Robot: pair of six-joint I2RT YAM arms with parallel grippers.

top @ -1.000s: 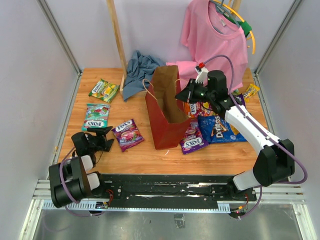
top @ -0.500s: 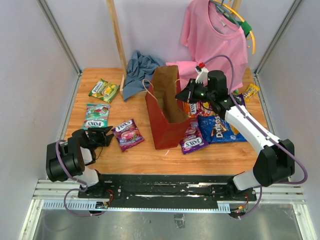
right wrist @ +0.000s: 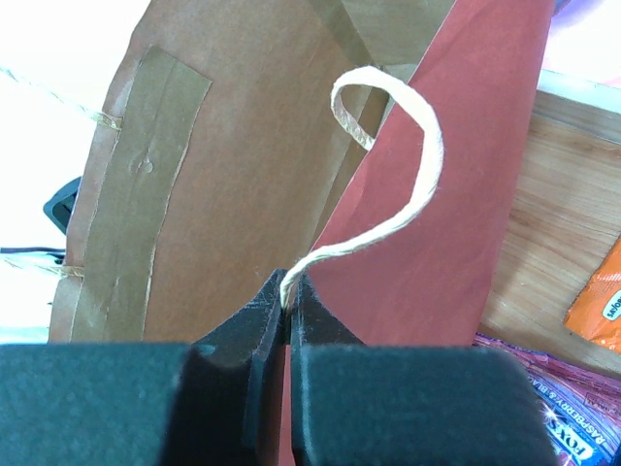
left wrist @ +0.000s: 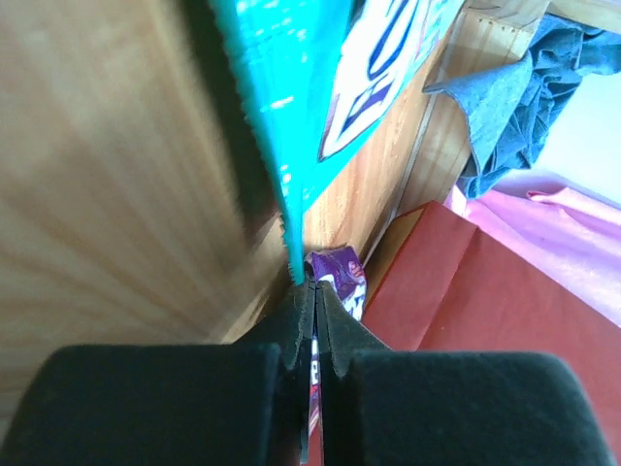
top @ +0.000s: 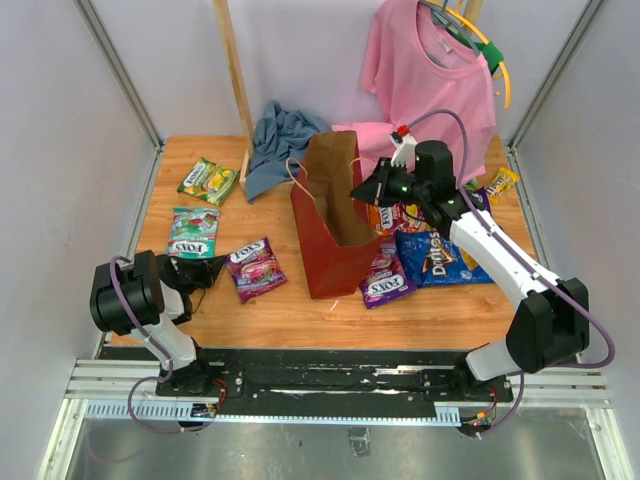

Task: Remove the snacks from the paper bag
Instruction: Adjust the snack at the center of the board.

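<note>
Overhead view of a wooden desk (top: pixel 300 315). A tall brown kraft paper bag with dark red outer sides (top: pixel 325 250) stands open at the centre of the frame.

The right end effector (top: pixel 360 190) sits at the bag's upper right rim. In the right wrist view its fingers (right wrist: pixel 247 325) are pressed together on that rim (right wrist: pixel 417 243), and a pale twine handle (right wrist: pixel 417 184) loops up from between them.

At lower left, the left end effector (top: pixel 205 270) lies low over the desk. Its wrist view shows it (left wrist: pixel 312 301) closed to a hairline slit. The serrated corner of a glossy teal candy packet (left wrist: pixel 291 87) meets its tips; whether that corner is pinched cannot be told.

Snacks lie outside the bag:
- Left of the bag: the teal packet (top: pixel 192 232), a purple candy packet (top: pixel 256 268) and a green-yellow packet (top: pixel 208 180).
- Right of the bag: a large blue Doritos chip bag (top: pixel 440 255) and a second purple packet (top: pixel 385 280).
</note>
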